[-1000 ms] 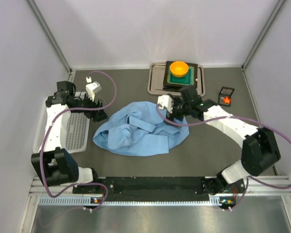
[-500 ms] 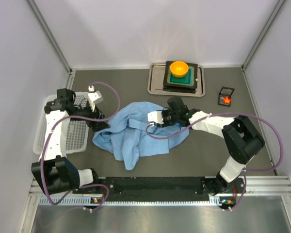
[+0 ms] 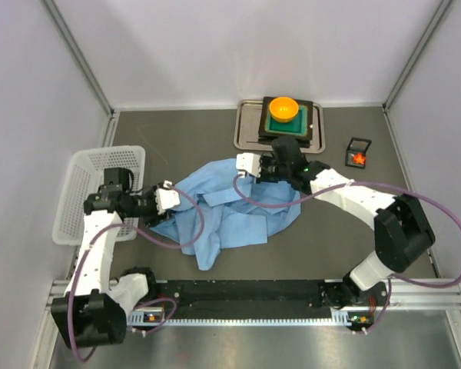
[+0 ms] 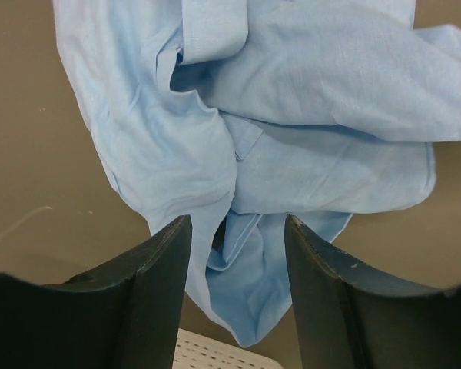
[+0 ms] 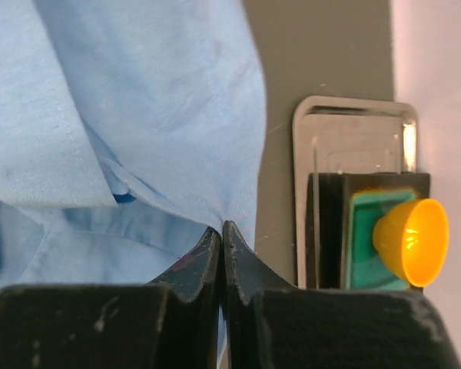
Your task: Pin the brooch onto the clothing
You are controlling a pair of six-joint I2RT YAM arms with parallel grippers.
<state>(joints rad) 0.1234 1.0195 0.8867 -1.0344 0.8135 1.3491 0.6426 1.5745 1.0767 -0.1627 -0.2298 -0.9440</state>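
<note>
Firstly, the claws, then outward.

1. Right gripper (image 5: 223,225): jaws fully closed, pinching a thin fold of the clothing (image 5: 138,100) at its tips. A fold inside the shirt's rim is caught, with more cloth directly beyond.
2. Left gripper (image 4: 237,224): jaws apart, nothing clamped. Crumpled blue folds lie between and just ahead of the fingers.
3. Clothing: bunched and overlapped in the span between the two claws. No flat panel shows.
4. Tray (image 3: 244,137): near the right claw on its far side, carrying the orange bowl (image 3: 283,108).
5. Brooch (image 3: 359,158): well apart from the right claw, to its outer side, sitting in a small black case (image 3: 359,143). It is untouched.
6. Basket (image 3: 81,196): just outboard of the left claw.

Handling note (judgement): the step in hand looks like spreading the shirt. The left claw should close on a single edge layer, not a wad. Both claws should then draw apart low and slowly, the right one steering clear of the tray, until one smooth panel lies open for pinning.
</note>
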